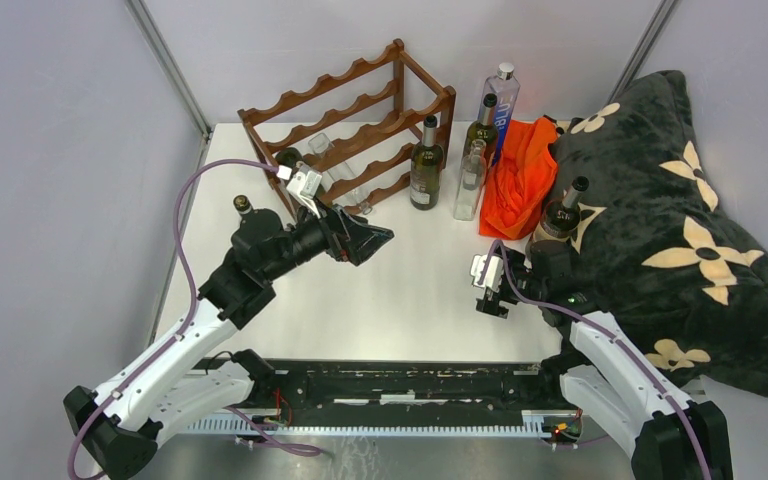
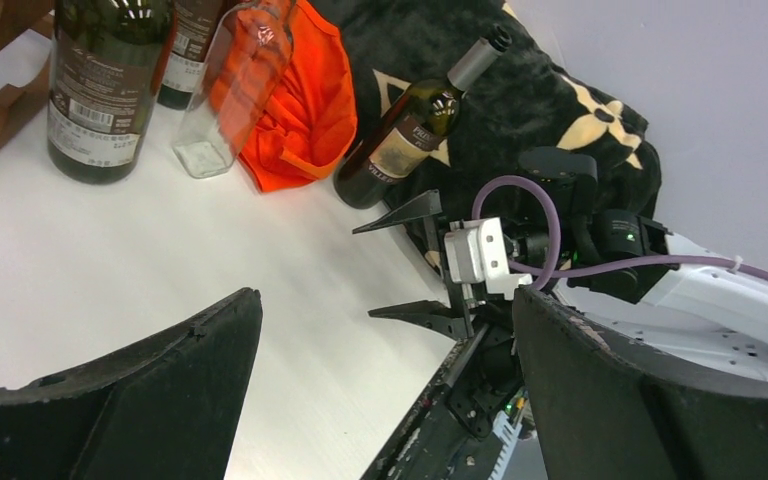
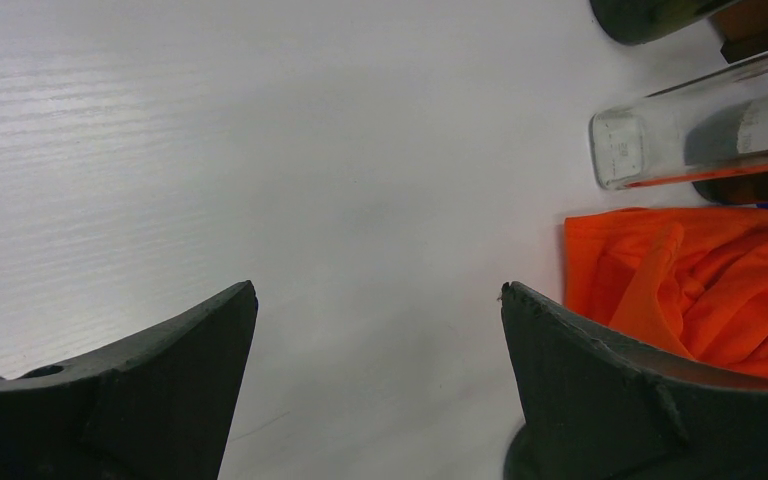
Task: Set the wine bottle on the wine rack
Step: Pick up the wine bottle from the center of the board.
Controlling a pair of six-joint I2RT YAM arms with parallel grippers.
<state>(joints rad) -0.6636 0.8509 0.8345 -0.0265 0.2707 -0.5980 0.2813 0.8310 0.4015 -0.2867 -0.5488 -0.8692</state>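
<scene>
The reddish-brown wooden wine rack (image 1: 360,105) stands at the back of the table, with clear glass bottles (image 1: 322,147) lying in it. A dark green wine bottle (image 1: 425,167) stands upright just right of the rack; it also shows in the left wrist view (image 2: 95,90). Another wine bottle (image 1: 560,215) leans on the black blanket; it also shows in the left wrist view (image 2: 410,135). My left gripper (image 1: 375,238) is open and empty above the table in front of the rack (image 2: 386,293). My right gripper (image 1: 485,285) is open and empty near the leaning bottle (image 3: 378,287).
A clear bottle (image 1: 470,180), a second dark bottle (image 1: 480,125) and a tall blue bottle (image 1: 501,100) stand beside an orange cloth (image 1: 520,175). A black flowered blanket (image 1: 670,220) fills the right side. White table (image 1: 400,290) lies between the grippers.
</scene>
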